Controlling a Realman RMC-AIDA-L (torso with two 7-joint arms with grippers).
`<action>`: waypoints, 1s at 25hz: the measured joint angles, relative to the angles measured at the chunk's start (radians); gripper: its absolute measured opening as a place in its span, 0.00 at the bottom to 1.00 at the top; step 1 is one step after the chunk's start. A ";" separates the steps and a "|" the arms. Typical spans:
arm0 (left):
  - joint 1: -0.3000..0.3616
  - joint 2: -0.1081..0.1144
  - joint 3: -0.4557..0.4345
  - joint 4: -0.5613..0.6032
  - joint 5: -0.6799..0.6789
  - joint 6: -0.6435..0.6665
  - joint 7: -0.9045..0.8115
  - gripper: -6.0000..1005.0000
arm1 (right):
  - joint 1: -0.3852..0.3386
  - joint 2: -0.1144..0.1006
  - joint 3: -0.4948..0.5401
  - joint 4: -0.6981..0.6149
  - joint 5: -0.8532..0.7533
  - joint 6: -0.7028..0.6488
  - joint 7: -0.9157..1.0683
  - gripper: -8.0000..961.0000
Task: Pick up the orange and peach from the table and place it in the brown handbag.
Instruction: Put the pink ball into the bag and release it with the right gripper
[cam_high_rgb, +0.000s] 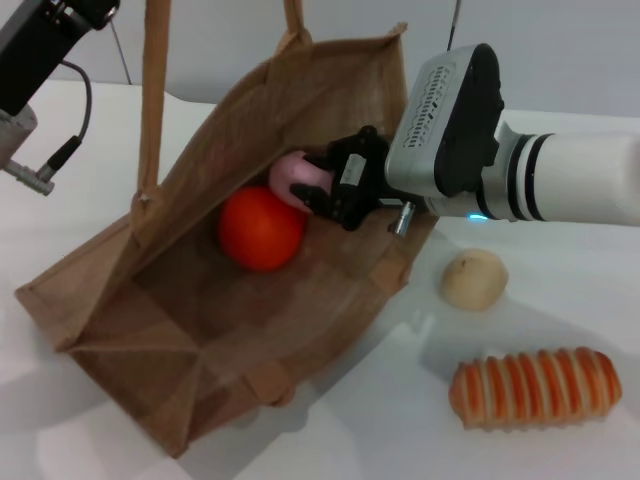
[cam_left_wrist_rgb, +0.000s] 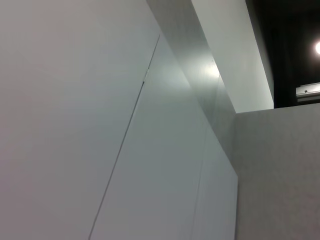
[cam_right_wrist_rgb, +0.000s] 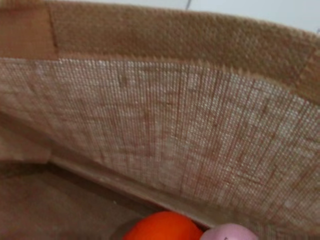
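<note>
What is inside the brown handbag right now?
Inside the brown handbag lie the orange and, beside it, the peach, with the right gripper around it. The gripper covers part of the peach; the jaws' state is unclear.

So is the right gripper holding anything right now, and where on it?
The right gripper is inside the bag, fingers around the peach at its sides. The orange lies loose beside it.

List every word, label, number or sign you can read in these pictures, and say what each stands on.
None can be read. The brown handbag, orange, peach, pale ball and striped loaf carry no print. The right end effector housing shows only vent slots.
</note>
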 joint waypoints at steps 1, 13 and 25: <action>0.000 0.000 -0.003 0.000 -0.001 0.000 -0.001 0.13 | 0.000 0.000 0.000 0.000 0.000 0.000 0.000 0.35; 0.010 0.001 -0.011 0.004 -0.004 0.005 0.000 0.15 | 0.001 0.000 0.002 0.012 0.002 0.008 0.004 0.37; 0.062 0.007 -0.021 0.007 -0.055 0.042 0.010 0.17 | -0.028 -0.011 0.069 0.015 0.067 -0.171 0.007 0.86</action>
